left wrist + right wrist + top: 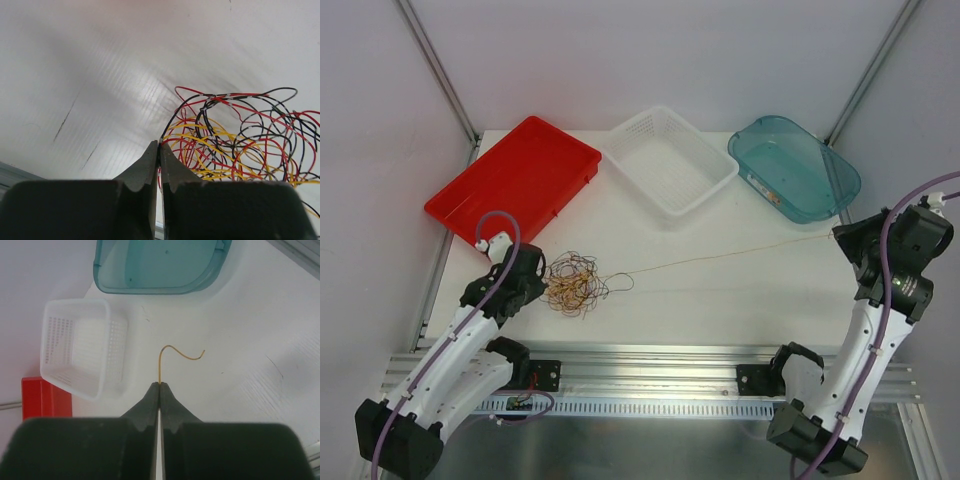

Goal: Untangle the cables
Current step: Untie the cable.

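A tangled clump of thin yellow, red and black cables [573, 283] lies on the white table at the left. In the left wrist view the clump [235, 145] sits just right of my left gripper [159, 146], which is shut on strands at the clump's edge. One yellow cable [720, 257] is stretched taut from the clump to the right. My right gripper [842, 238] is shut on its end; the free tip of that yellow cable [175, 352] curls out past the closed fingertips [160, 386].
A red tray [515, 177], a white perforated basket [670, 162] and a teal bin [793, 165] stand in a row along the back of the table. A metal rail [650, 372] runs along the near edge.
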Controlling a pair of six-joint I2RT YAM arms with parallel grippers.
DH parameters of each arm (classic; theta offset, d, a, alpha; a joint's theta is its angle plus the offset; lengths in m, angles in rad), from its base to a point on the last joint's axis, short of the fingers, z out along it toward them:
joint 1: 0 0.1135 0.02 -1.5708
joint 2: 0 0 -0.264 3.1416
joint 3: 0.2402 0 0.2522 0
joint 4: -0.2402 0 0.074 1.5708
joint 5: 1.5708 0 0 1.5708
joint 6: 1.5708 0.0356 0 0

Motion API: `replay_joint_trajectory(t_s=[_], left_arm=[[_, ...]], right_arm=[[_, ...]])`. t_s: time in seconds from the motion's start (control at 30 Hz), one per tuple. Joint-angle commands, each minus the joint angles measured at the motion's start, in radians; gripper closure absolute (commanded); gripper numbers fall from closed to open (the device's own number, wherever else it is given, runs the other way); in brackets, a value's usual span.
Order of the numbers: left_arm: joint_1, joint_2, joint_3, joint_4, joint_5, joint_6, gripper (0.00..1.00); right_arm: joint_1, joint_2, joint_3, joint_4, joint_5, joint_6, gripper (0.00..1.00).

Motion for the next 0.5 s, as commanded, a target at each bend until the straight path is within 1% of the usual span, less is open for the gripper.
replay_joint_trajectory(t_s=[0.0,0.1,0.13,0.2,0.23,0.27,0.33,0.37,0.4,0.43,0.47], left_arm=[[0.015,0.001,0.021,-0.011,0.020,0.052,0.99],[0.014,0.003,0.044,0.017,0.121,0.107,1.00],[0.014,0.001,0.050,0.021,0.145,0.120,0.99],[0.014,-0.004,0.060,0.041,0.228,0.138,0.99],[0.014,-0.004,0.058,0.046,0.256,0.149,0.98],[0.014,-0.007,0.053,0.052,0.277,0.151,0.98],[0.014,-0.008,0.046,0.070,0.336,0.148,0.97],[0.014,-0.013,0.037,0.077,0.348,0.144,0.97],[0.014,-0.017,0.030,0.083,0.369,0.141,0.96],[0.014,-0.020,0.027,0.093,0.377,0.140,0.96],[0.014,-0.028,0.021,0.097,0.383,0.140,0.96]], right_arm=[[0.046,-0.003,-0.049,0.009,-0.040,-0.058,0.99],[0.112,-0.009,-0.149,0.015,-0.023,-0.095,0.99],[0.130,-0.010,-0.211,0.019,0.004,-0.103,0.99],[0.181,-0.010,-0.272,0.024,0.049,-0.118,0.99],[0.198,-0.007,-0.316,0.013,0.113,-0.125,0.99],[0.215,-0.009,-0.332,0.010,0.145,-0.128,0.85],[0.275,-0.023,-0.347,0.004,0.208,-0.131,0.67],[0.302,-0.032,-0.349,0.008,0.224,-0.129,0.51],[0.369,-0.039,-0.344,0.012,0.224,-0.132,0.46],[0.409,-0.043,-0.338,0.016,0.265,-0.137,0.41],[0.449,-0.044,-0.321,0.015,0.268,-0.149,0.35]])
